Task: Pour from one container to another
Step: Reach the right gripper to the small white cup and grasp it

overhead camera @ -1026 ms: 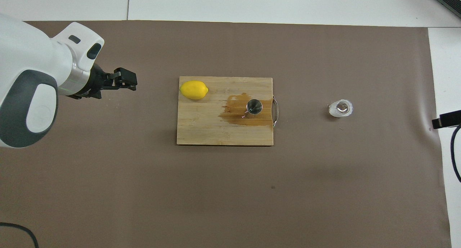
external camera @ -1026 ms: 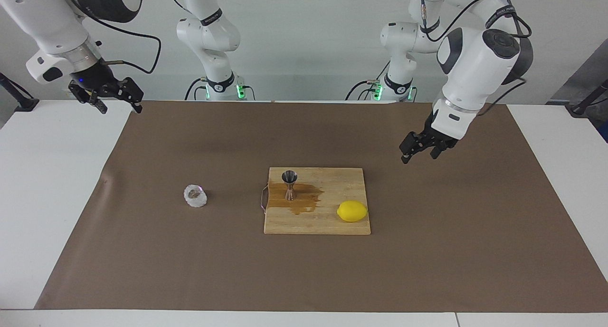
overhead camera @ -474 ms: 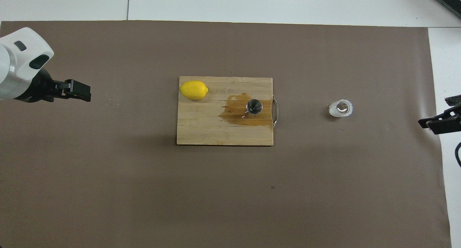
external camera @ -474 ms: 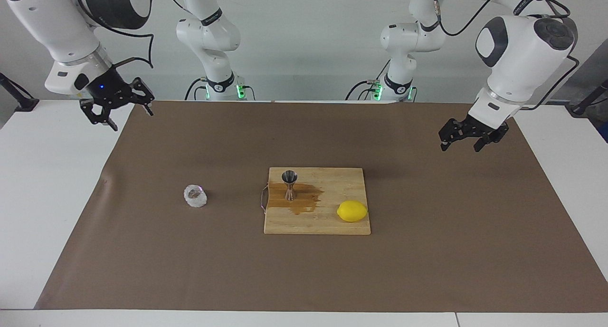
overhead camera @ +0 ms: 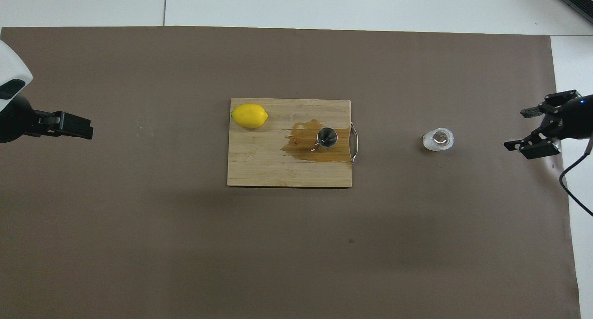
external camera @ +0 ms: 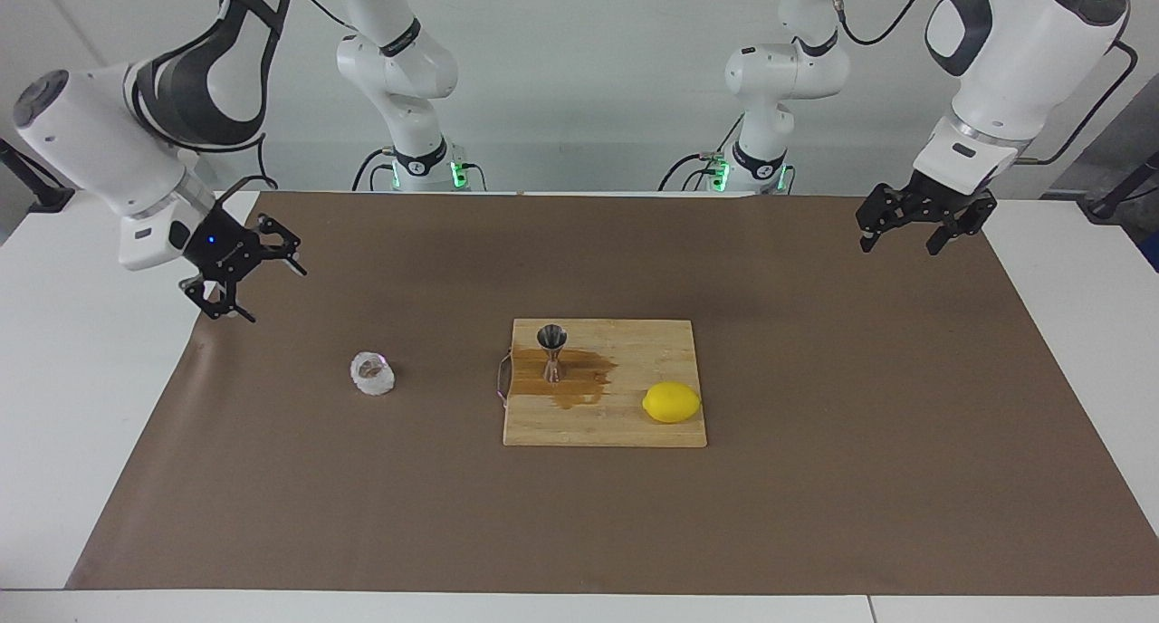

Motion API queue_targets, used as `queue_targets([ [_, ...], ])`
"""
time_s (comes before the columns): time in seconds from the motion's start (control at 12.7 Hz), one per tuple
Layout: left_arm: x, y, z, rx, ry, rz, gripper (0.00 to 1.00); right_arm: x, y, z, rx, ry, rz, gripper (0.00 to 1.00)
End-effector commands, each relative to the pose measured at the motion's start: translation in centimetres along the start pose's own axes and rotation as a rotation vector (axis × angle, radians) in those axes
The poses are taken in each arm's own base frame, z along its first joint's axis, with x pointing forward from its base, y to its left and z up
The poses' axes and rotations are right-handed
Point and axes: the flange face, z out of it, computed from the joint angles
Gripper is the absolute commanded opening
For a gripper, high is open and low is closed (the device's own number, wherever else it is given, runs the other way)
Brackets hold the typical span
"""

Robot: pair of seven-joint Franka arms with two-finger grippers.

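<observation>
The knobbly clear glass cup [external camera: 372,374] [overhead camera: 438,139] stands on the brown mat, toward the right arm's end of the table from the board. The steel jigger [external camera: 552,351] [overhead camera: 327,137] stands upright on the wooden cutting board [external camera: 634,428] [overhead camera: 259,166], in a brown wet patch near the board's handle. My right gripper [external camera: 272,293] [overhead camera: 515,129] hangs open over the mat's edge, well apart from the cup and holding nothing. My left gripper [external camera: 899,246] [overhead camera: 69,126] is open and empty, up over the mat at the left arm's end.
A yellow lemon [external camera: 671,402] [overhead camera: 249,115] lies on the board's corner toward the left arm. The spilled brown liquid [external camera: 579,386] [overhead camera: 303,147] spreads from the jigger across the board. White tabletop [external camera: 81,351] borders the mat.
The right gripper has swung down and in toward the cup. The left gripper has pulled up and away from the board toward its own end of the table. Cup, jigger and lemon have not moved.
</observation>
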Motion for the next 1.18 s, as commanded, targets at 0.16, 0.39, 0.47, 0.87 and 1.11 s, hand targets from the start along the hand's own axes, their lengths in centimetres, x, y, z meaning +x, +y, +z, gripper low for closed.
queue_targets([
  [0.16,-0.9,-0.5,-0.1,0.014,-0.026,0.016,1.0,-0.2,-0.5,7.5,0.039,0.143,-0.076,1.0],
  [0.39,-1.6,-1.2,-0.6,0.013,-0.043,0.007,1.0,-0.7,-1.5,10.9,0.06,0.19,-0.095,1.0],
  [0.47,-1.9,-2.5,-0.9,0.013,-0.044,-0.013,1.0,-0.9,-1.5,11.3,0.061,0.189,-0.108,1.0],
  [0.87,-1.7,-2.9,-4.8,0.001,-0.009,-0.036,1.0,-3.3,0.4,17.4,0.083,0.271,-0.207,1.0],
  [1.11,-1.6,-2.3,-4.3,-0.002,-0.022,-0.07,1.0,-3.1,1.0,19.5,0.056,0.325,-0.234,1.0],
])
